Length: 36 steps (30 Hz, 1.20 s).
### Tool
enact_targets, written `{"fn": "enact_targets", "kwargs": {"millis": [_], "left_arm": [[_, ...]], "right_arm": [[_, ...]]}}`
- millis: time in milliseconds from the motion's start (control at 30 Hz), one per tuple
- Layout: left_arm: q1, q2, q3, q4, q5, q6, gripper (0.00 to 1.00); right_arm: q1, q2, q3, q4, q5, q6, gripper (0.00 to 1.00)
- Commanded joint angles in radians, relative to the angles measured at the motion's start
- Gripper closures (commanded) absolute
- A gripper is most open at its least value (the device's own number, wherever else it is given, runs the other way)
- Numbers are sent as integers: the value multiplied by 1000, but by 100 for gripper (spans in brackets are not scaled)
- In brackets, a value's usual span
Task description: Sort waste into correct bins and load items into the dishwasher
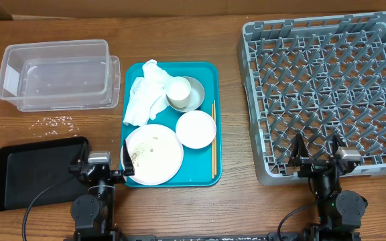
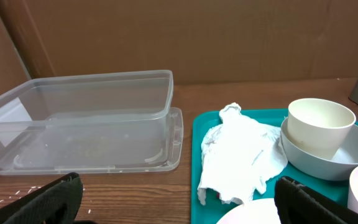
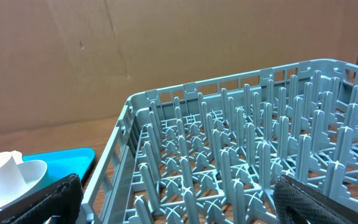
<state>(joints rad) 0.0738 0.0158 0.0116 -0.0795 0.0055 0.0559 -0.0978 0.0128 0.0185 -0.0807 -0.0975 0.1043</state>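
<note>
Overhead, I am hovering both arms at the near edge of the table, jaws spread wide and gripping nothing. My left gripper (image 1: 102, 159) is hanging over the near-left corner of the teal tray (image 1: 134, 70), one finger overlapping the plate (image 1: 154, 152). My right gripper (image 1: 315, 148) is hovering well right of the tray, over the near rim of the dish rack (image 1: 246, 40).

The split looks deliberate: the left arm is covering waste and bins, the right the rack.

Everything to be loaded is sitting on the tray. The plate is at its near-left with the small white bowl (image 1: 196, 128) just beside it. The white cup (image 1: 178, 92) is nesting in the grey-green bowl (image 1: 196, 90) at the far side, and the chopsticks (image 1: 213, 140) are lying along the right edge. The crumpled napkin (image 1: 146, 97) is filling the far-left corner.

Left of the tray, the clear tub (image 1: 9, 60) is standing far and the black tray (image 1: 32, 171) near. Rice grains (image 1: 55, 121) are scattered on the table between them. No sorting appears begun.
</note>
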Motion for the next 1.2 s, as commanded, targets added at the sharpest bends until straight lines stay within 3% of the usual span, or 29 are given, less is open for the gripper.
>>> {"fn": "enact_targets", "kwargs": {"millis": [0, 1033, 1100, 1167], "left_arm": [[5, -11, -7, 3, 10, 12, 0], [5, -11, -7, 3, 12, 8, 0], [5, -11, -7, 8, 68, -66, 0], [4, -11, -7, 22, 155, -229, 0]], "right_arm": [[-3, -10, -11, 5, -1, 0, 0], [-3, -10, -11, 5, -1, 0, 0], [-3, -10, -11, 5, -1, 0, 0], [-3, -10, -11, 5, -1, 0, 0]]}}
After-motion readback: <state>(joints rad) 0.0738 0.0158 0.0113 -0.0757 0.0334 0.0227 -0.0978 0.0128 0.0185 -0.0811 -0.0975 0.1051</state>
